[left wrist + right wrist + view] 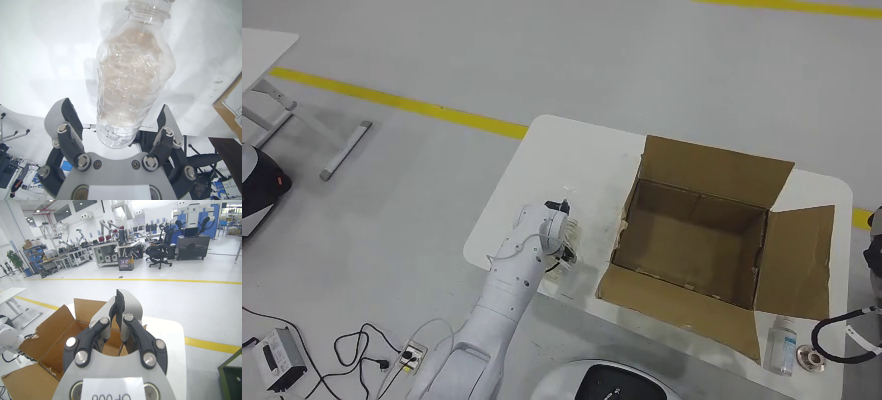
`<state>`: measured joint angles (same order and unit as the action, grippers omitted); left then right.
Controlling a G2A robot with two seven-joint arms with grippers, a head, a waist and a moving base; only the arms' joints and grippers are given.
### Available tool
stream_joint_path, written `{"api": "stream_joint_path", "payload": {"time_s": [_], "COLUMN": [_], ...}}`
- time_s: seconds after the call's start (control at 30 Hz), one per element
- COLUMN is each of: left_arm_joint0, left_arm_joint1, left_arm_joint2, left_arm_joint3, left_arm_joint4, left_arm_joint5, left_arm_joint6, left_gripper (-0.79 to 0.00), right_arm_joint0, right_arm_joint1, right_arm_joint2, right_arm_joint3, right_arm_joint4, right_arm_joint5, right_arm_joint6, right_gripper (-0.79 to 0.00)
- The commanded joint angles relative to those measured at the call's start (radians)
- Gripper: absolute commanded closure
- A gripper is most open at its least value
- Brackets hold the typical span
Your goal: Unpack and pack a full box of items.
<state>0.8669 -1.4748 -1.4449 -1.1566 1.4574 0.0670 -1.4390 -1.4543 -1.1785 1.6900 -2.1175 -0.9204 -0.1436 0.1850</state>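
Left tool point(115, 108): grey metal fingers with ribbed black pads, part open; a gap shows on each side of the bottle's base.
Bottle point(130, 85): clear, ribbed, crinkled plastic, at the white table on the box's left side; whether it rests on the surface cannot be told.
Bottle axis: runs straight out from the left tool, threaded neck pointing away, base between the fingers.
Right tool point(120, 300): pads pressed together, gripping nothing, off to the right of the box.
Box point(717, 165): brown corrugated cardboard, rectangular, flaps folded outward.
Table point(542, 170): smooth white, rounded corners.
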Motion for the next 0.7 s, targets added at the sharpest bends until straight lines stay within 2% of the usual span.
{"api": "stream_joint_path", "payload": {"time_s": [0.0, 0.07, 0.13, 0.4, 0.43, 0.47, 0.5, 0.57, 0.63, 0.67], "left_arm_joint0": [-0.003, -0.008, -0.012, -0.03, -0.034, -0.035, -0.037, -0.039, -0.039, -0.038], "left_arm_joint1": [0.001, 0.003, 0.004, 0.008, 0.009, 0.009, 0.009, 0.01, 0.011, 0.011], "left_arm_joint2": [0.001, 0.0, 0.001, 0.008, 0.01, 0.011, 0.013, 0.015, 0.017, 0.018], "left_arm_joint3": [0.009, 0.02, 0.03, 0.08, 0.086, 0.089, 0.091, 0.092, 0.091, 0.089], "left_arm_joint4": [-0.001, -0.004, -0.006, -0.012, -0.015, -0.016, -0.017, -0.024, -0.027, -0.027], "left_arm_joint5": [-0.002, -0.004, -0.005, -0.002, -0.001, -0.001, -0.002, -0.004, -0.003, -0.003], "left_arm_joint6": [0.003, 0.006, 0.009, 0.023, 0.024, 0.024, 0.027, 0.029, 0.029, 0.031], "left_gripper": [-0.727, -0.711, -0.653, -0.671, -0.64, -0.563, -0.443, -0.262, -0.006, 0.0], "right_arm_joint0": [0.0, 0.0, 0.0, 0.0, 0.0, 0.0, 0.0, 0.0, 0.0, 0.0], "right_arm_joint1": [0.0, 0.0, 0.0, 0.0, 0.0, 0.0, 0.0, 0.0, 0.0, 0.0], "right_arm_joint2": [0.0, 0.0, 0.0, 0.0, 0.0, 0.0, 0.0, 0.0, 0.0, 0.0], "right_arm_joint3": [0.0, 0.0, 0.0, 0.0, 0.0, 0.0, 0.0, 0.0, 0.0, 0.0], "right_arm_joint4": [0.0, 0.0, 0.0, 0.0, 0.0, 0.0, 0.0, 0.0, 0.0, 0.0], "right_arm_joint5": [0.0, 0.0, 0.0, 0.0, 0.0, 0.0, 0.0, 0.0, 0.0, 0.0], "right_arm_joint6": [0.0, 0.0, 0.0, 0.0, 0.0, 0.0, 0.0, 0.0, 0.0, 0.0], "right_gripper": [0.0, 0.0, 0.0, 0.0, 0.0, 0.0, 0.0, 0.0, 0.0, 0.0]}}
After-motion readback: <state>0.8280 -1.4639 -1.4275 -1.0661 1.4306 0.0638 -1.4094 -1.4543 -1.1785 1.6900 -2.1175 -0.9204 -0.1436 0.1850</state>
